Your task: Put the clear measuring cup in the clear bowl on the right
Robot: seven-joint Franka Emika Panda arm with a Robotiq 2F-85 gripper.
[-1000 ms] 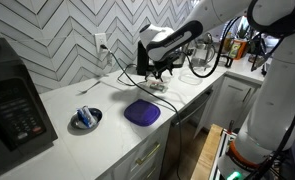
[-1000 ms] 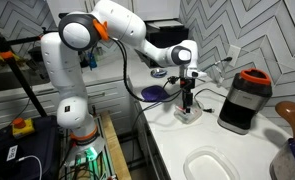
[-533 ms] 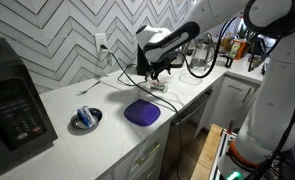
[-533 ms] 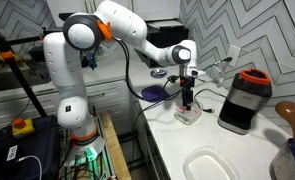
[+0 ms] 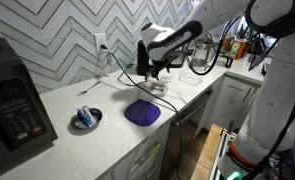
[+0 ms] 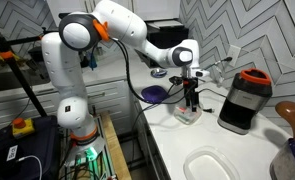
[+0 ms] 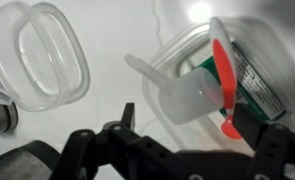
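Black Robotiq gripper (image 6: pixel 191 102): jaws spread, nothing held, hung over the items below. Small clear whitish measuring cup (image 7: pixel 192 100): lay tilted inside the rectangular clear shallow bowl (image 7: pixel 249 82). Second clear rounded container (image 7: pixel 42 50): stood apart. Purple round plate (image 5: pixel 142 112): sat near, on the white counter (image 5: pixel 87 95).

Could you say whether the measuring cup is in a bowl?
In: wrist view shows the measuring cup inside the clear bowl, beside a red utensil.

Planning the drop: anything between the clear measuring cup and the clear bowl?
Nothing visible blocks it. In the wrist view the clear measuring cup already seems to sit within the clear bowl, beside a red utensil lying there; the gripper is open above.
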